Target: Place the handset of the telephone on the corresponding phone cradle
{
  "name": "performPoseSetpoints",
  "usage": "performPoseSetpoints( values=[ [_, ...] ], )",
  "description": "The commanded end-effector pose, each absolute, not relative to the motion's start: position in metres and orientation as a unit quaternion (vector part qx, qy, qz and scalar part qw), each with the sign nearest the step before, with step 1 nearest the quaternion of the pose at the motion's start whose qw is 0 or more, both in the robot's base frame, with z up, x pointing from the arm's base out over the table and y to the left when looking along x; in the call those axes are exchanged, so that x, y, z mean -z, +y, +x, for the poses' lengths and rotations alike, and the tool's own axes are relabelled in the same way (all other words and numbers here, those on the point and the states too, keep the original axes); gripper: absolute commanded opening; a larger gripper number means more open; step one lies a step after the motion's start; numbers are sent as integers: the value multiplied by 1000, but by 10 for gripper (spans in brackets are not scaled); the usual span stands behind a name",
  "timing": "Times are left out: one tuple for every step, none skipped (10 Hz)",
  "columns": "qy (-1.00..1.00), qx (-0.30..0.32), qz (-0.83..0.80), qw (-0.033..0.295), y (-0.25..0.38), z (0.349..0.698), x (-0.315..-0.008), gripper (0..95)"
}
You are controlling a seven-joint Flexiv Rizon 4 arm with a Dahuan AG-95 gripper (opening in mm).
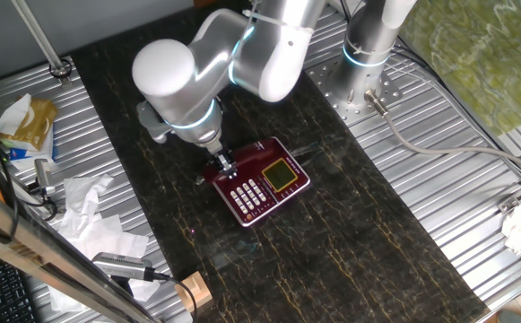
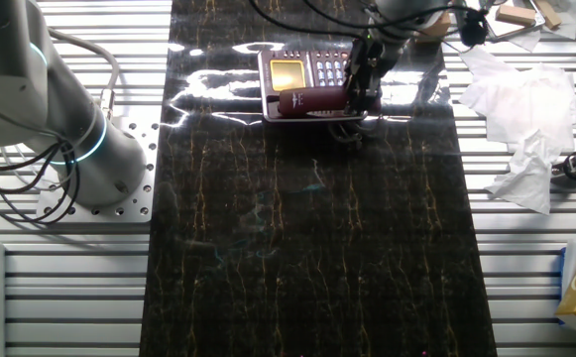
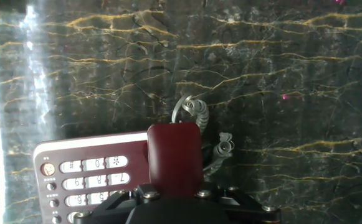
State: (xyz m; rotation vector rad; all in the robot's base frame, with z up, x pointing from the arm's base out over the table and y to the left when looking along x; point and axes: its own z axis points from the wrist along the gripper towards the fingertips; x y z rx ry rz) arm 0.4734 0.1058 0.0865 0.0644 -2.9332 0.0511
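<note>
The telephone (image 1: 269, 179) is a dark red base with white keypad buttons and a yellow-green display, standing on the dark marbled mat; it also shows in the other fixed view (image 2: 302, 71). The handset (image 3: 176, 155) is a narrow dark red bar lying along the base's edge beside the keypad, over the phone cradle, which it hides. It shows in the other fixed view (image 2: 309, 101) too. Its curly cord (image 3: 196, 109) loops onto the mat. My gripper (image 3: 176, 191) is shut on the handset's end (image 2: 359, 79). Whether the handset rests in the cradle is unclear.
Crumpled white tissues (image 1: 90, 215) lie on the metal table beside the mat, also seen in the other fixed view (image 2: 516, 129). A wooden block (image 1: 193, 289) sits near the mat's corner. The arm's base (image 1: 368, 54) stands beside the mat's long side.
</note>
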Motion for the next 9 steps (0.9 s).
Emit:
performPoseSetpoints(
  values=[
    [-994, -25, 32, 105, 105, 474, -85, 0],
    [-994, -25, 32, 103, 105, 474, -85, 0],
    [-994, -21, 28, 102, 105, 474, -85, 0],
    [-994, -22, 27, 101, 105, 474, -85, 0],
    [-995, -10, 16, 100, 106, 474, -85, 0],
    [-995, 1, 8, 101, 107, 473, -85, 0],
    [-995, 2, 7, 101, 108, 473, -85, 0],
    [-995, 6, 5, 98, 109, 473, -84, 0],
    [-995, 7, 6, 96, 109, 473, -84, 0]
  ],
)
